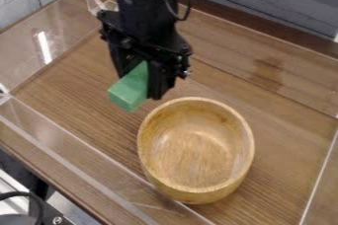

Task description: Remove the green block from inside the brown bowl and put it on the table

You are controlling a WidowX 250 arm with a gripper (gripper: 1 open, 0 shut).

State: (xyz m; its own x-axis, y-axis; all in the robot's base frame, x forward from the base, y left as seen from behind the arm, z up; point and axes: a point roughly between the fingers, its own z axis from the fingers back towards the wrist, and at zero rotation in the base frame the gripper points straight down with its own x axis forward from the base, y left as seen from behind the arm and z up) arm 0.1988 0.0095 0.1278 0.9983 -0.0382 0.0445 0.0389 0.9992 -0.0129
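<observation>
Gripper [142, 76] points straight down, jaws clamped on the green block [129, 90], which hangs in the air left of the brown bowl [197, 150] and clear of its rim; bowl sits empty at near right, light wood grain visible inside; block is held around its middle, one end sticking out to the near left of the fingers, tilted rather than level; table [79, 101] beneath it is bare wood planking, with the low clear acrylic wall [53, 150] running along the near-left edge. Risks as judged from here: block sits tilted in the grip, so it could pivot or slip out before it is lowered, and a drop from this height may bounce or skid it toward the wall or back against the bowl; opening the jaws too early would cause the same; lowering with the block tilted means one corner lands first, and pressing on could wedge it or twist it in the fingers; setting down too close to the bowl could nudge the bowl or leave the block leaning on the rim; carrying further left risks meeting the acrylic wall.
</observation>
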